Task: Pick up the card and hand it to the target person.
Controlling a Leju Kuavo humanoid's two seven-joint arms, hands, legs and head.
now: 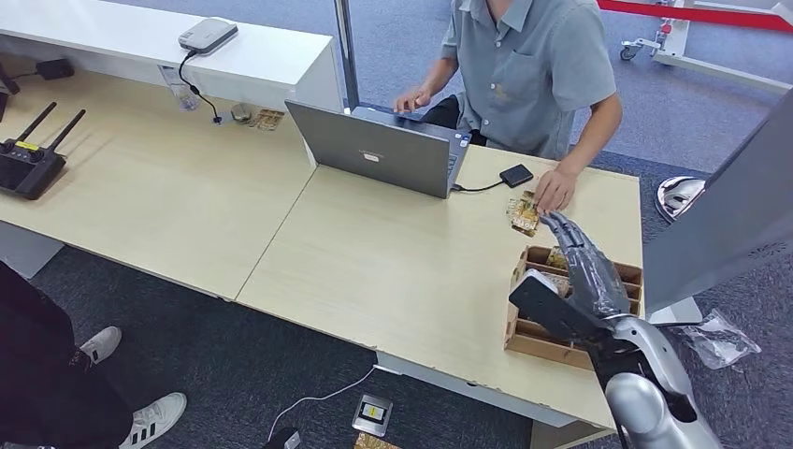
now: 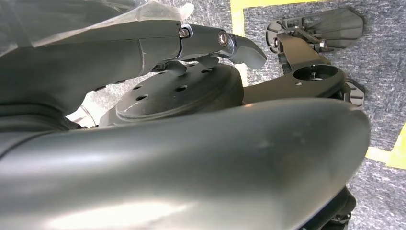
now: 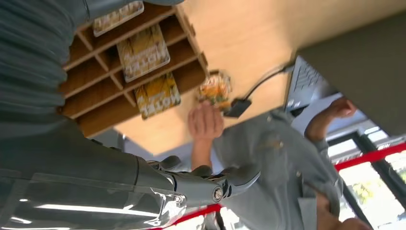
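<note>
Above the wooden card box at the desk's right end, the right hand is hovering with its fingers stretched out straight toward the seated person, holding nothing. The card is lying flat on the desk just beyond the fingertips, and the person's hand is resting on its far edge. More cards are standing in the box's compartments. The left hand is hanging low over grey carpet, fingers extended and empty.
</note>
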